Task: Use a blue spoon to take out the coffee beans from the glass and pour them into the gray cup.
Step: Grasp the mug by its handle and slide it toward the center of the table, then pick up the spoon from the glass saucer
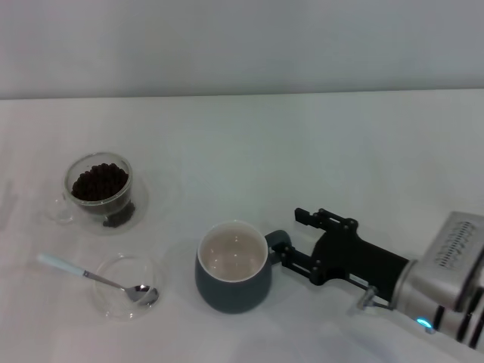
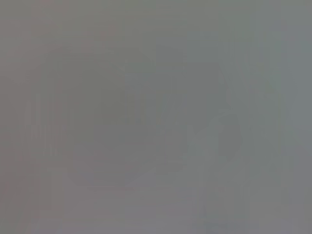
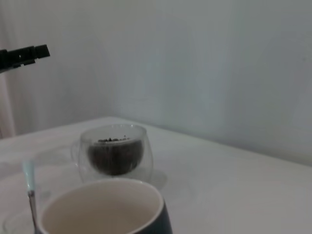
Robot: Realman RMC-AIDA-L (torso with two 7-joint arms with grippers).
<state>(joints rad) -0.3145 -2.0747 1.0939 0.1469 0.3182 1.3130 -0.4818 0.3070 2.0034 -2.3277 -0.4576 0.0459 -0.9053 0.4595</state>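
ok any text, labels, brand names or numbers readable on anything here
None can be read. The gray cup, the glass, the blue spoon and the clear dish are plain. The right arm's silver housing bears only rows of marks too small to read.

Left wrist view wholly blurred, gray cup (image 3: 105,207) cropped

- Clear double-walled glass (image 1: 98,189): upright, holding dark brown coffee beans (image 1: 99,181).
- Blue-handled metal teaspoon (image 1: 94,277): lying, bowl down.
- Dark blue-gray ceramic mug (image 1: 233,266): upright, empty, before me.
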